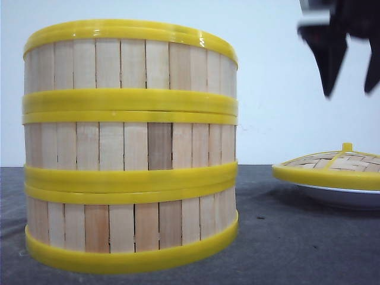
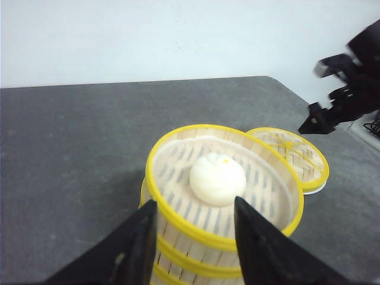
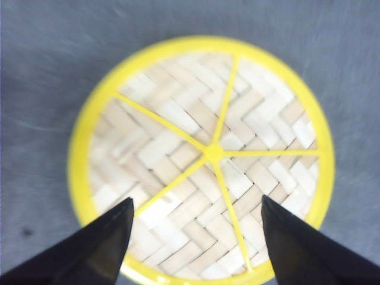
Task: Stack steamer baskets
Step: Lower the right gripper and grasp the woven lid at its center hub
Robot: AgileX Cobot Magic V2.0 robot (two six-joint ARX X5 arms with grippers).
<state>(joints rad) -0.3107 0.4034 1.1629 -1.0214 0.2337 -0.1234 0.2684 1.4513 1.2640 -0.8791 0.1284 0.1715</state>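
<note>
Where the front view begins on your left, you find the three baskets [image 1: 130, 154] already stacked in one column on the grey table [image 1: 285, 237], rims touching, walls upright and roughly aligned. Top basket open; the left wrist view shows you one white bun [image 2: 217, 178] sitting near the middle of its slatted floor.

Left gripper [image 2: 193, 237]: you see it above the near rim of the top basket, fingers spread moderately, nothing between them. Whether the tips touch the rim you cannot tell from this angle.

Moving right, you have the woven lid [image 1: 332, 166] with yellow rim and small centre knob, resting on a white plate [image 1: 338, 196], beside the stack and apart from it in the front view. The left wrist view makes the lid seem to abut the stack, probably only overlap.

Right gripper [image 3: 196, 237]: you see it hanging well above the lid, jaws wide, empty. Its wrist view looks straight down on the lid [image 3: 202, 157], knob between the two fingers [image 3: 101, 249]. In the front view its dark, slightly blurred fingers [image 1: 329, 59] sit at upper right.
</note>
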